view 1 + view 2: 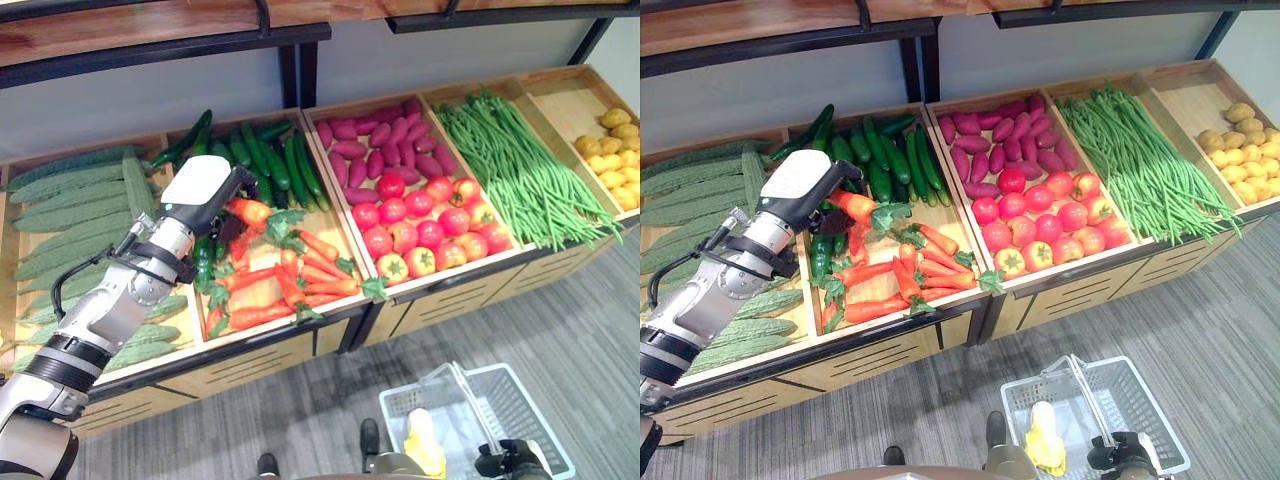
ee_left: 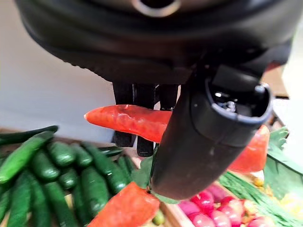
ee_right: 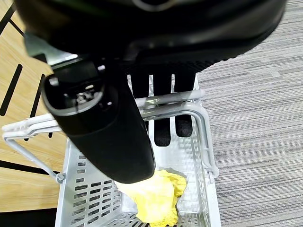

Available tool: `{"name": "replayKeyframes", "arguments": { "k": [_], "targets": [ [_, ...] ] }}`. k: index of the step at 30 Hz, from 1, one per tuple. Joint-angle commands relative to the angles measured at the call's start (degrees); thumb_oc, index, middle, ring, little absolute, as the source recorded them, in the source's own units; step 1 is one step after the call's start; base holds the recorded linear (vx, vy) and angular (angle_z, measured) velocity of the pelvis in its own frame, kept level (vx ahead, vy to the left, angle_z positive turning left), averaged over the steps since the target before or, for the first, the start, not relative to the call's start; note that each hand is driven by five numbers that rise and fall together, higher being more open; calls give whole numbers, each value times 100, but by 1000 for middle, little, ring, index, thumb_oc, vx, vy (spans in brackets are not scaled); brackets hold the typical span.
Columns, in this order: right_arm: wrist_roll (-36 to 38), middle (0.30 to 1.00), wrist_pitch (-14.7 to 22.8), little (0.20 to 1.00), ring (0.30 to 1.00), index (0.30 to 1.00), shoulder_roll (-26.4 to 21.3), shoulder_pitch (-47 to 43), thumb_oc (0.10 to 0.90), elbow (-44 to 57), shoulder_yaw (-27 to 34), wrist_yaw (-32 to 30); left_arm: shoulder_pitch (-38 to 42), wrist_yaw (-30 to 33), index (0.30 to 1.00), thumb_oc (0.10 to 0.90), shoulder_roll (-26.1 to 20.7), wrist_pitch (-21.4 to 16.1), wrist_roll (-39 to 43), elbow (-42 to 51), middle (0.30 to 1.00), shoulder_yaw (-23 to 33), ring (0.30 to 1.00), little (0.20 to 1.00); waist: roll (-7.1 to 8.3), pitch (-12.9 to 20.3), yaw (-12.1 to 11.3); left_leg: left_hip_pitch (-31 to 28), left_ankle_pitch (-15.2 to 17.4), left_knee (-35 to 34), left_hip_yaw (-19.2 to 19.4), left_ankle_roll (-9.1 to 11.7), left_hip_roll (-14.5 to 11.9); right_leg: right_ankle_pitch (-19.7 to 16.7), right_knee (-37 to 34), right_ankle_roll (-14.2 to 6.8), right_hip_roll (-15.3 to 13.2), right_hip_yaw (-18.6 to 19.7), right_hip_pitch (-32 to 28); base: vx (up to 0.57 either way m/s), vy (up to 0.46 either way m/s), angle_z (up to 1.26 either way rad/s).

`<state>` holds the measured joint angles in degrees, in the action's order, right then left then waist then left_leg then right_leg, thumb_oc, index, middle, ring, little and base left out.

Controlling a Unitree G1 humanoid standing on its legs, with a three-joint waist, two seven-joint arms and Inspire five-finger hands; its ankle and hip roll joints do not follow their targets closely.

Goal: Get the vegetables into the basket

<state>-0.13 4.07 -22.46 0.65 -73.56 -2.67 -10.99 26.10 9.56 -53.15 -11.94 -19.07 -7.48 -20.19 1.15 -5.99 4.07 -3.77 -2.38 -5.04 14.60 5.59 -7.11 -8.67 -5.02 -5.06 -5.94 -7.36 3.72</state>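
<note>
My left hand (image 1: pixel 205 195) is shut on an orange carrot (image 1: pixel 248 210) with green leaves, lifted just above the carrot pile (image 1: pixel 290 280) in the second compartment of the wooden display. In the left wrist view the carrot (image 2: pixel 128 120) lies pinched between the thumb (image 2: pixel 199 137) and the fingers. Low at the front right, my right hand (image 1: pixel 510 460) is curled round the handles (image 3: pixel 175 101) of a white plastic basket (image 1: pixel 520 400) hanging over the carpet. A yellow vegetable (image 3: pixel 154 198) lies inside the basket.
The sloped display holds bitter gourds (image 1: pixel 70 210), dark cucumbers (image 1: pixel 270 160), purple sweet potatoes (image 1: pixel 385 140), tomatoes (image 1: pixel 425 225), long green beans (image 1: pixel 510 170) and yellow produce (image 1: pixel 612 155). A dark shelf rail (image 1: pixel 160 50) runs above. Grey carpet (image 1: pixel 580 330) spreads in front.
</note>
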Motion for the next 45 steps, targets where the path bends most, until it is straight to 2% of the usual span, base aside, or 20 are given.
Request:
{"name": "replayKeyframes", "arguments": {
  "k": [1,10,15,19,22,26,27,28,29,32,34,36,37,38,39,40,45],
  "targets": [
    [21,300,211,300,300,300,-290,-57,400,-111,27,-135,787,335,300,400,-372,-297,408,242,300,654,300,300,193,458,56,95,44,4,-186,193,-210,-5,2,-803,-831,-198,-169,0,0,0],
    [23,300,209,300,300,300,-293,37,400,-101,83,-78,740,193,300,400,-498,-357,505,383,300,651,300,300,214,446,60,53,88,20,-195,143,-130,-8,2,-825,-891,-213,-230,0,0,0],
    [48,300,207,300,300,300,-320,-53,400,-44,134,-84,804,230,300,400,-513,-423,752,516,300,653,300,300,313,316,36,317,376,664,-210,53,-15,-111,2,-852,-1017,-173,-254,-24,50,0],
    [68,300,199,300,300,300,-323,-16,400,-14,177,-73,915,220,300,400,-511,-467,819,567,300,535,300,300,360,256,82,395,498,869,-189,-23,57,-192,170,-894,-1121,-110,-185,-46,111,-4],
    [68,300,199,300,300,300,-331,153,400,9,260,-34,1003,178,300,400,-562,-508,841,671,300,417,300,300,411,166,220,397,542,831,-148,-131,211,-502,468,-982,-1274,68,65,-71,133,-1],
    [41,300,174,300,300,300,-317,272,400,-15,361,-36,993,141,300,400,-596,-583,865,850,300,448,300,300,439,80,313,421,510,700,35,-221,445,-1205,327,-994,-1432,286,378,-116,128,-15],
    [21,300,163,300,300,300,-310,273,400,-22,372,-40,944,147,300,400,-632,-602,856,898,300,500,300,300,422,52,287,459,494,691,104,-250,449,-1249,290,-994,-1487,262,497,-153,105,-44],
    [-20,300,140,300,300,300,-284,285,400,-43,369,-31,834,150,300,400,-732,-608,826,964,300,606,300,300,383,33,240,462,518,686,217,-272,422,-1207,295,-994,-1492,127,551,-163,92,-54],
    [-41,300,146,300,300,300,-270,291,400,-59,378,-25,712,153,300,400,-780,-609,818,1054,300,734,300,300,348,4,153,498,497,692,310,-293,390,-1047,402,-994,-1532,-171,586,-165,111,-74],
    [-122,300,130,300,300,300,-261,276,400,-149,353,-6,390,117,300,400,-969,-603,814,1230,300,1118,300,300,189,-4,-66,505,508,634,531,-332,282,-279,1155,-931,-1540,-1031,440,-116,138,-101],
    [-158,300,133,300,300,300,-306,264,400,-185,332,4,245,66,300,400,-1037,-592,827,1373,300,1285,300,300,156,6,-115,494,465,616,671,-371,270,51,1657,-863,-1454,-1202,302,-56,88,-69],
    [-182,300,136,300,300,300,-331,243,400,-208,298,9,170,36,300,400,-1066,-598,827,1442,300,1357,300,300,153,13,-149,477,456,602,759,-385,271,205,1853,-828,-1403,-1253,248,-77,9,-55],
    [-191,300,135,300,300,300,-361,154,400,-221,266,-1,25,31,300,400,-1126,-611,848,1605,300,1546,300,300,142,27,-263,496,424,617,947,-393,231,374,2047,-787,-1328,-1453,124,-100,-14,-49],
    [-190,300,135,300,300,300,-365,149,400,-222,257,-1,-2,27,300,400,-1126,-609,849,1617,300,1572,300,300,139,26,-257,494,424,617,949,-392,229,373,2046,-786,-1326,-1450,123,-64,-170,-43],
    [-206,300,162,300,300,300,-359,96,400,-181,163,-4,-289,63,300,400,-1172,-632,806,1678,300,1835,300,300,165,80,-351,449,323,568,1145,-285,140,526,1500,-699,-1091,-1584,-82,30,-212,-59],
    [-220,300,166,300,300,300,-354,96,400,-172,153,-13,-344,66,300,400,-1165,-658,791,1712,300,1877,300,300,157,108,-347,430,296,571,1175,-252,103,614,1394,-671,-1021,-1592,-122,58,-312,-41],
    [-144,300,177,300,300,300,-510,92,400,-80,202,-73,-479,73,300,400,-1100,-726,880,1898,300,1973,300,300,52,109,-228,386,9,465,1180,-5,-95,731,880,-547,-709,-1710,-339,15,-187,-42]
  ]
}}
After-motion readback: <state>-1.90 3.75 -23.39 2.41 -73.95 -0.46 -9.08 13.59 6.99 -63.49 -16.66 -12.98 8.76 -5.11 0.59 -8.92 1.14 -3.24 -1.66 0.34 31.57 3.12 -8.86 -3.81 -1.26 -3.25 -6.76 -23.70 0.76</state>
